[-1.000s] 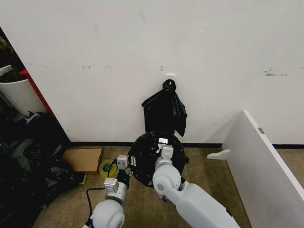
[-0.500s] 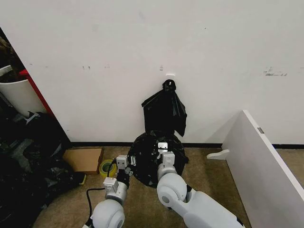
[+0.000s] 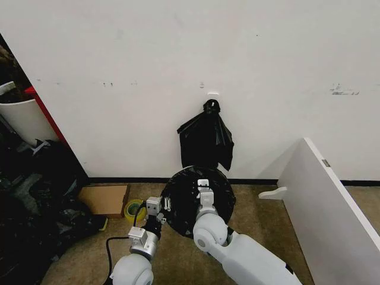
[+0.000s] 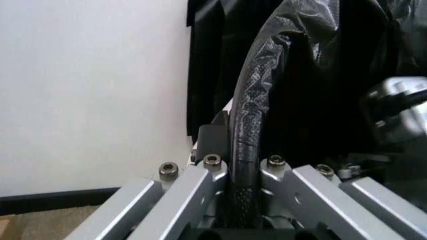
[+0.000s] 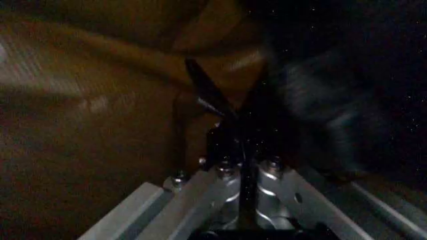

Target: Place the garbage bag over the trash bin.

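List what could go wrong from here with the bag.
1. The left gripper has its jaws clamped on the garbage bag over a hard edge. Pulling may tear the thin film.
2. The right gripper also pinches film. Uneven tugging between the two could drag the bag off its seat.

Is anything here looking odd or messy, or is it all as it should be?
Nothing looks spilled or broken. The garbage bag only partly covers the trash bin, leaving its back rim bare. The left gripper pinches the bag-covered rim; the right gripper is shut on bag film. A smaller knotted black bag hangs on the wall behind.
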Available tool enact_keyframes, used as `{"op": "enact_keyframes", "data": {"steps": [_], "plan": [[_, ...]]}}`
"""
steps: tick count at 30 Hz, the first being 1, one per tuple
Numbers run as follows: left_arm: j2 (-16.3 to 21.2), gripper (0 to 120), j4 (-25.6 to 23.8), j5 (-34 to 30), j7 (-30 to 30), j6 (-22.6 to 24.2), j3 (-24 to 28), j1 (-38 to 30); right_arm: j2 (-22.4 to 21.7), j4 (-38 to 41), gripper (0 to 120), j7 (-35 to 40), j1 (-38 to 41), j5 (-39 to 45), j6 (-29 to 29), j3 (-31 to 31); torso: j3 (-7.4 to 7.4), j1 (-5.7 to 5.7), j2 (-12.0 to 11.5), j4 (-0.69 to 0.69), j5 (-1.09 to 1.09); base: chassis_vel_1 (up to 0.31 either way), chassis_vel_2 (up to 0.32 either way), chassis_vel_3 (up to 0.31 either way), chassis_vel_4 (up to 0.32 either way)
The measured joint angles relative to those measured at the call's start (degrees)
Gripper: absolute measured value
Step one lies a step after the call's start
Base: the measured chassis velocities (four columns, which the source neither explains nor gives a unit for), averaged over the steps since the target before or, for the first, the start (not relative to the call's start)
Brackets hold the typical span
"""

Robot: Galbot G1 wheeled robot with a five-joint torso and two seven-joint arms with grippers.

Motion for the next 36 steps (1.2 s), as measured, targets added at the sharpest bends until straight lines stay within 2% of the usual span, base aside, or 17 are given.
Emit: {"op": "enact_keyframes", "data": {"steps": [7,17,23,36], "plan": [[-0.05,1,-0.27,-0.09,0.06,-0.02,0.55,0.42,-0.42,-1.99,0,-1.24,0.42,-2.56,-0.34,-0.22,0.00,0.00,0.00,0.01,0.00,0.000,0.000,0.000,0.000],[0.16,1,0.40,-0.17,1.43,-0.83,0.57,0.22,-3.63,4.56,0,-1.70,-1.24,-2.18,-3.27,-1.72,0.00,0.00,0.00,0.00,0.00,0.000,0.000,0.000,0.000],[1.32,1,-0.12,0.24,5.66,-3.26,0.44,1.06,-3.01,2.58,0,-0.20,0.38,1.67,-4.13,-1.94,0.01,0.00,0.00,0.00,0.00,0.000,0.000,0.000,0.000],[1.81,1,-0.86,0.44,7.25,-4.04,0.23,2.19,-2.73,0.13,0,0.50,0.85,2.68,-4.15,-1.47,0.01,0.00,0.00,0.01,0.00,0.000,0.000,0.000,0.000]]}}
